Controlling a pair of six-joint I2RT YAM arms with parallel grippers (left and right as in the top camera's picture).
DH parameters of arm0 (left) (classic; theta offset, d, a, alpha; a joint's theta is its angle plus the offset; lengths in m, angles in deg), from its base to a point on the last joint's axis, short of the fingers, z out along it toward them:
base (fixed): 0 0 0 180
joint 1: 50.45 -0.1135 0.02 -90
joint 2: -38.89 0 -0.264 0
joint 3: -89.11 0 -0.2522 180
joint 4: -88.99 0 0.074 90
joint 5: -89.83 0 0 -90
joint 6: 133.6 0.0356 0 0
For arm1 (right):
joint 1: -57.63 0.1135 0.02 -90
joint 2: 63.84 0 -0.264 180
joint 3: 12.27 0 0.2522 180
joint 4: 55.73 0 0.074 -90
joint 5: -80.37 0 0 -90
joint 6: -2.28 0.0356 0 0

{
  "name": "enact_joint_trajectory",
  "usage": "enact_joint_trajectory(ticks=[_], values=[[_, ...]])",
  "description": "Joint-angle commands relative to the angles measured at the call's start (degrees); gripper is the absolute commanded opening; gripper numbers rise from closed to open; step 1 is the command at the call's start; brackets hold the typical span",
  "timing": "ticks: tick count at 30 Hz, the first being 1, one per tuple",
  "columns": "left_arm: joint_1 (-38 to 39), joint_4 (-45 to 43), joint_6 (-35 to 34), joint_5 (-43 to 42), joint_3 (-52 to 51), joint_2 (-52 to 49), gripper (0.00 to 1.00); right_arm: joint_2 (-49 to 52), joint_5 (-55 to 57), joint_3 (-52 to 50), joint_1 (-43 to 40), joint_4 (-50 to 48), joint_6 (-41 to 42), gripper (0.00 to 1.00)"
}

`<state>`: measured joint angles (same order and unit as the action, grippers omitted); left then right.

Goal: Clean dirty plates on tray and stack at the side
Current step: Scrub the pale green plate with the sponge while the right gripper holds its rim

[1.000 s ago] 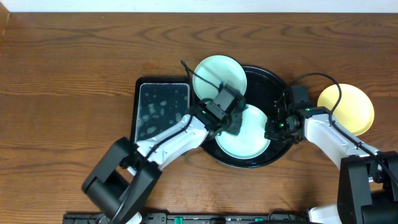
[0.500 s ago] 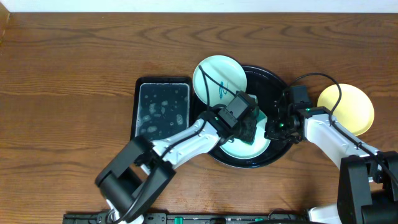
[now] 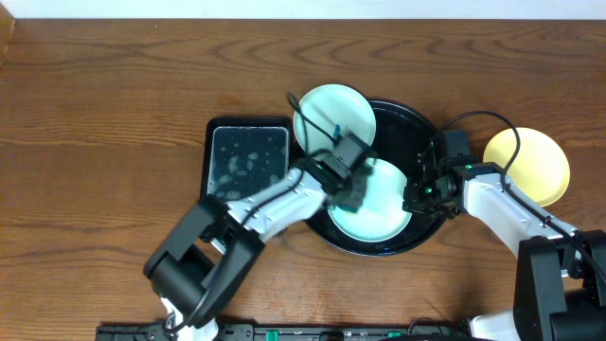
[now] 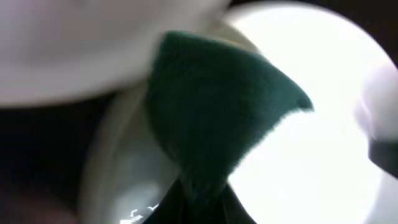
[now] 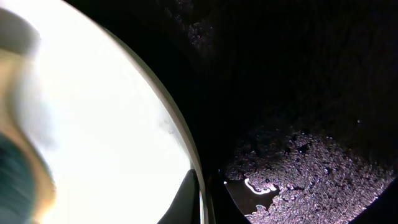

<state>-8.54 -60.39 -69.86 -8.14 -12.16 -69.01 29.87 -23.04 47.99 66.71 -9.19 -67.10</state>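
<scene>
**Sponge swept back across the plate while the other arm pins it**

Since half a second ago, the left gripper (image 3: 351,193) has drawn its green sponge (image 4: 211,118) back from the right of the lower mint plate (image 3: 379,204) toward the left part. The right arm has not shifted. That back-and-forth reads as a scrubbing stroke, so I judge the wiping of this plate to be under way and not yet done.

The left fingers are pinched on the sponge. In the left wrist view its dark scouring face hangs down over the plate's bright surface, where it can rub. The right gripper (image 3: 419,197) is clamped on the plate's right rim. In the right wrist view that rim runs between the two fingertips, probably so the plate cannot slide or spin under the sponge.

The plate being scrubbed lies inside the round black tray (image 3: 400,118), which catches the wet specks seen on its floor. An upper mint plate (image 3: 333,116) rests across the tray's upper left rim, apparently waiting its turn. The yellow plate (image 3: 527,166) sits alone on the table (image 3: 114,114) to the right, well apart from the tray, likely the start of the stack. The rectangular tray (image 3: 248,166), wet and spotted, lies just left of the round one, within the left arm's reach as the sponge's resting place.
</scene>
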Motion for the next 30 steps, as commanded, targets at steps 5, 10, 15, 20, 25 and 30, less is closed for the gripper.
enact_joint_trajectory(ticks=[5,10,15,20,25,30], values=[[-1.2,-1.1,0.9,-4.1,-0.2,9.3,0.08,1.9,2.9,-0.9,0.5,0.4,0.6,0.01],[2.0,-3.8,-3.4,-5.1,-0.2,9.7,0.08,1.9,2.9,-0.9,0.5,0.4,0.6,0.01],[5.2,-8.4,-3.4,-4.9,-0.2,5.9,0.09,1.9,2.9,-0.9,0.5,0.4,0.5,0.01],[6.0,-11.5,-3.4,-3.3,-0.2,0.7,0.09,1.9,2.9,-0.9,0.5,0.9,0.6,0.01],[5.7,-10.2,-2.9,1.4,-0.2,-2.8,0.09,1.9,2.9,-0.9,0.5,0.9,0.5,0.01],[3.4,-3.3,-0.3,5.9,-0.2,-2.4,0.08,1.9,2.9,-0.9,0.5,0.8,0.5,0.01]])
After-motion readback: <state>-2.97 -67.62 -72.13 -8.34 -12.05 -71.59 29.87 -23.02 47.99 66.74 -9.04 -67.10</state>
